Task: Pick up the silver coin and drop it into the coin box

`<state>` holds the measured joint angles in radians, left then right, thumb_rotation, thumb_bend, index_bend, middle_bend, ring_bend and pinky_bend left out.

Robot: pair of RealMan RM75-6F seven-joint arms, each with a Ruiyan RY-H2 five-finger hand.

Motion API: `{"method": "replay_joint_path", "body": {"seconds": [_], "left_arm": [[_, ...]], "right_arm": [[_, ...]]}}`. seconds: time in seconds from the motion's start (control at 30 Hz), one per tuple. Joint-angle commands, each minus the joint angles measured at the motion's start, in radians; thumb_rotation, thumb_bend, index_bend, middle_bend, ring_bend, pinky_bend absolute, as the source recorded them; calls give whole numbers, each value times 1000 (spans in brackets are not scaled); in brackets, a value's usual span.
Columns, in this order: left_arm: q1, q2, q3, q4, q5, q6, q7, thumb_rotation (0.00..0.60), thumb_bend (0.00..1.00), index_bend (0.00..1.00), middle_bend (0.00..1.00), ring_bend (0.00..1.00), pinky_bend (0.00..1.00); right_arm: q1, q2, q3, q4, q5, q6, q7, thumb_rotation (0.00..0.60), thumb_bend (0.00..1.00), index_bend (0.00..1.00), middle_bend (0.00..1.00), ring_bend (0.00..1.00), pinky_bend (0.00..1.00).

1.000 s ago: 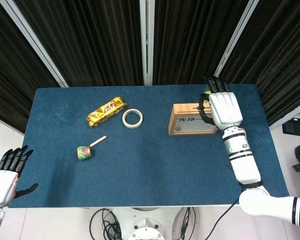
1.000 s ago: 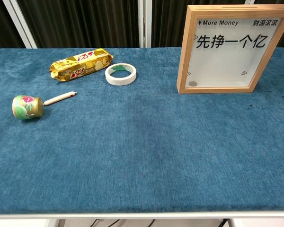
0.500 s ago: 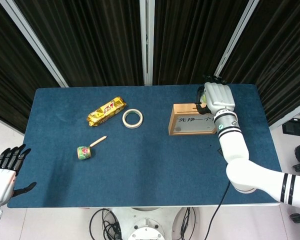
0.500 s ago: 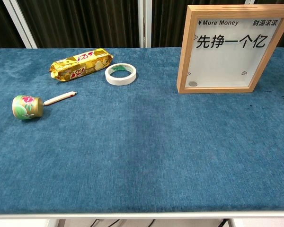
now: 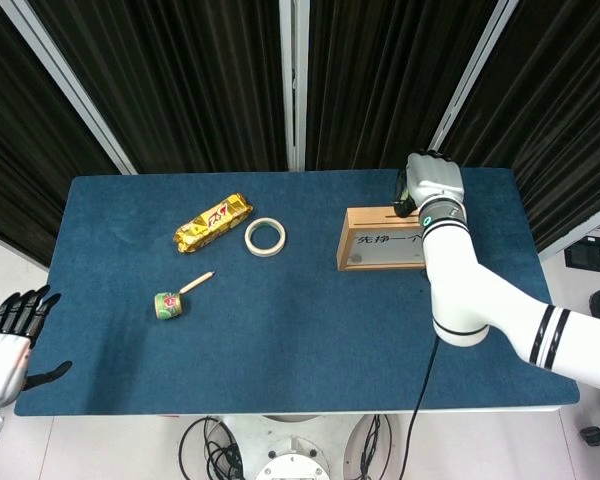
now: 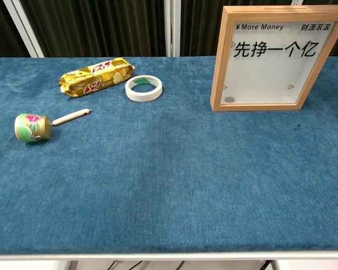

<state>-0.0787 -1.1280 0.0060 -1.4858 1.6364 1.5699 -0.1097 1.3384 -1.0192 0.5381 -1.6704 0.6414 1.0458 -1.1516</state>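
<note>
Silver coin itself we cannot see; right hand (image 5: 432, 183), fingers curled, grasp unclear, hovers over the coin box (image 5: 385, 238) upper right; next, release into its slot.

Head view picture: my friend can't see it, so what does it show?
The robot's right hand reaches over the top of a wooden coin box on a blue table. A gold snack pack, tape roll and small can lie further left.

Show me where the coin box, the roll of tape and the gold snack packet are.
coin box (image 6: 218, 62): chest view, left side of its wooden frame.
roll of tape (image 6: 136, 94): chest view, near rim of the ring.
gold snack packet (image 5: 212, 221): head view, middle of the wrapper.
</note>
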Motion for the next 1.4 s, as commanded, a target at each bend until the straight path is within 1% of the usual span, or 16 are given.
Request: {"method": "replay_joint_path", "body": {"seconds": [0.03, 0.17, 0.33, 0.43, 0.6, 0.87, 1.13, 1.4], "left_arm": [[0, 2, 0, 3, -2, -1, -5, 600, 98, 78, 0, 0, 0], [0, 5, 1, 4, -1, -1, -7, 600, 98, 78, 0, 0, 0], [0, 8, 2, 0, -2, -3, -3, 600, 98, 78, 0, 0, 0], [-3, 7, 2, -4, 0, -6, 5, 600, 98, 78, 0, 0, 0], [-4, 7, 2, -11, -1, -9, 16, 600, 99, 78, 0, 0, 0], [-4, 10, 2, -15, -7, -11, 12, 600, 98, 78, 0, 0, 0], [-2, 8, 1, -10, -10, -10, 10, 600, 98, 78, 0, 0, 0], [-2, 8, 0, -6, -12, -10, 7, 600, 98, 78, 0, 0, 0]], "right_arm": [[33, -16, 6, 87, 143, 20, -128, 600, 346, 728, 63, 0, 0], [21, -28, 32, 149, 213, 20, -198, 600, 346, 726, 64, 0, 0], [0, -52, 62, 196, 243, 28, -256, 600, 346, 729, 64, 0, 0], [-19, -66, 95, 223, 284, 27, -296, 600, 346, 732, 64, 0, 0], [-29, -96, 131, 272, 309, 57, -360, 600, 346, 734, 64, 0, 0], [-54, -135, 196, 323, 302, 102, -429, 600, 346, 736, 64, 0, 0], [-76, -174, 252, 339, 259, 125, -447, 600, 346, 737, 64, 0, 0], [-87, -210, 290, 354, 227, 145, -465, 600, 345, 736, 64, 0, 0]]}}
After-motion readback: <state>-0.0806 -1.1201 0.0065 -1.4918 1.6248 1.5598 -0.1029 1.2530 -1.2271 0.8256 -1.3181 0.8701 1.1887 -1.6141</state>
